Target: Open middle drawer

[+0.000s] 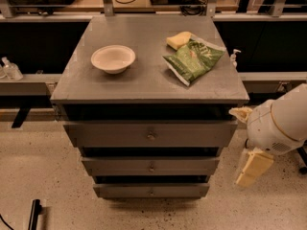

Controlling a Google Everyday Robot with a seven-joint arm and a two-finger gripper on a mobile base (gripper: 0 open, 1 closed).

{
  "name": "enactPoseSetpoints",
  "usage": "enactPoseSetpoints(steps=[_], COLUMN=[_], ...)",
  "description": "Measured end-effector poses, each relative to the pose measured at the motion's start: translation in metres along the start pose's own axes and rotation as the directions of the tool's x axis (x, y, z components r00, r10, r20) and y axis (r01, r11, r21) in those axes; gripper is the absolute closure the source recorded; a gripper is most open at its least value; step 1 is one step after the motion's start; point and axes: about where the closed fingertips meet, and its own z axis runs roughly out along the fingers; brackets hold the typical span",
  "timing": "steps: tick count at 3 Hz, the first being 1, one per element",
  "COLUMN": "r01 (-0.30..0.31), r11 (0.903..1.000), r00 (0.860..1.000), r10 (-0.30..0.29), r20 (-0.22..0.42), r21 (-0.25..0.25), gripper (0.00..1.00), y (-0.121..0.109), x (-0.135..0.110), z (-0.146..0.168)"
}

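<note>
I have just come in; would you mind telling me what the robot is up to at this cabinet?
A one-armed robot is set to open the middle drawer of a grey three-drawer cabinet. Its pincer hangs to the right of the cabinet, about level with that drawer, touching nothing. The drawer's knob is untouched, and the drawer does not look pulled out. On top sit a white bowl, a green bag and a yellow sponge.

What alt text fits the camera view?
The middle drawer of a grey cabinet looks shut, untouched. The gripper hangs low to the cabinet's right, apart from it. A bowl, a green bag and a yellow sponge sit on top.
</note>
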Motion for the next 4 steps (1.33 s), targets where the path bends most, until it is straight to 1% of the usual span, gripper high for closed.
enactPoseSetpoints(steps=[1, 2, 3, 4], r01=[-0.01, -0.01, 0.06, 0.132], r11=[0.9998, 0.9998, 0.9971, 0.9876], r00=[1.0, 1.0, 0.998, 0.988], r10=[0.01, 0.01, -0.058, -0.125], r20=[-0.021, -0.021, 0.035, 0.089], r21=[-0.017, -0.017, -0.047, -0.085], gripper=[0.0, 0.0, 0.0, 0.0], y=[0.012, 0.012, 0.013, 0.026], x=[0.071, 0.071, 0.058, 0.043], z=[0.051, 0.051, 0.092, 0.161])
